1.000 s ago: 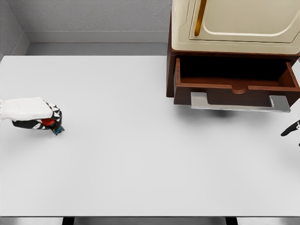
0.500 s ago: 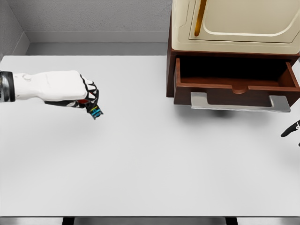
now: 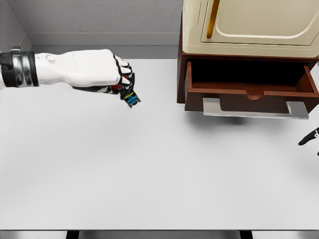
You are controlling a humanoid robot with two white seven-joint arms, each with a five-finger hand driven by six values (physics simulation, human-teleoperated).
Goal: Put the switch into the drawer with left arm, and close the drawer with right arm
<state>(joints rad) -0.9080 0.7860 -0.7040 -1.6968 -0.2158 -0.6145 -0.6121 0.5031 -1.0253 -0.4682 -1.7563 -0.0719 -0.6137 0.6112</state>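
Reaching in from the left edge, the robot's white left arm is stretching across the far left part of a white table [image 3: 149, 174], and its left hand [image 3: 102, 72] is curling its black-and-white fingers [image 3: 122, 74] tightly around a small switch [image 3: 130, 97]. Only the lower end of the switch is showing, a dark piece with blue and yellow marks poking out below the knuckles, with a trace of red just inside the fist. The hand and the switch are hanging above the tabletop, to the left of the cabinet and apart from it. On the far right side of the table a cream and dark brown cabinet [image 3: 249, 30] is standing, with an amber strip running down its upper front panel. Its wooden drawer [image 3: 251, 89] is sitting pulled out toward the near side, showing a dark interior, and a flat grey handle [image 3: 254, 109] is running along its front edge. At the right edge, nearer than the drawer, only a black tip of the right hand [image 3: 310, 137] is showing, too little for anyone to tell whether that hand is spread or clenched.
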